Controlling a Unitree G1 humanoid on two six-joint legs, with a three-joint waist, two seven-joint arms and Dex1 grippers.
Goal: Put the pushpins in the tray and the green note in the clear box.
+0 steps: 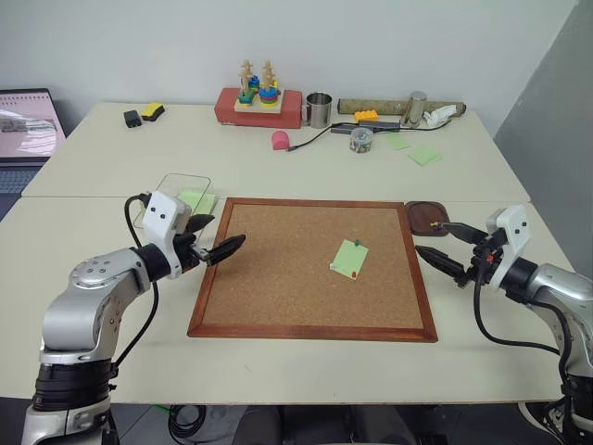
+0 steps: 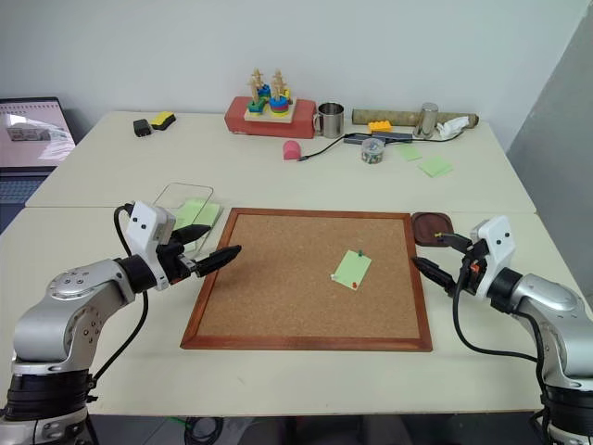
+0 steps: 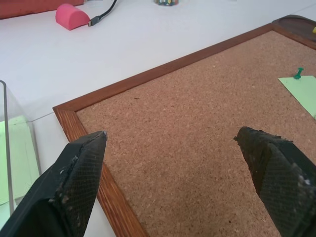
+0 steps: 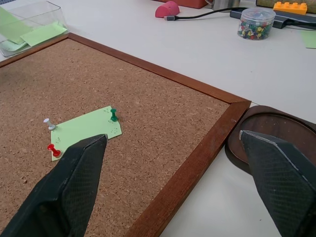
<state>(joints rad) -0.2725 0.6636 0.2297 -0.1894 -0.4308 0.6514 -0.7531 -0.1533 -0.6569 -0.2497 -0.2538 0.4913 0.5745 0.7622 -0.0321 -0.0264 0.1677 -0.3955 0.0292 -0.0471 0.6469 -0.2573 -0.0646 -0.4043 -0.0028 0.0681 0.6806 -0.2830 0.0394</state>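
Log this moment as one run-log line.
green note pinned on cork board | tray not empty | left gripper open | right gripper open

A rough, matt cork board [image 1: 310, 264] is framed in smooth wood. The green note [image 4: 85, 129] is seen as matt paper, the clear box [image 1: 182, 197] as glossy plastic.

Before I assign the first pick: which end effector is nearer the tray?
Right. The right end effector hovers open just in front of the tray; the left end effector is open across the cork board, by the clear box.
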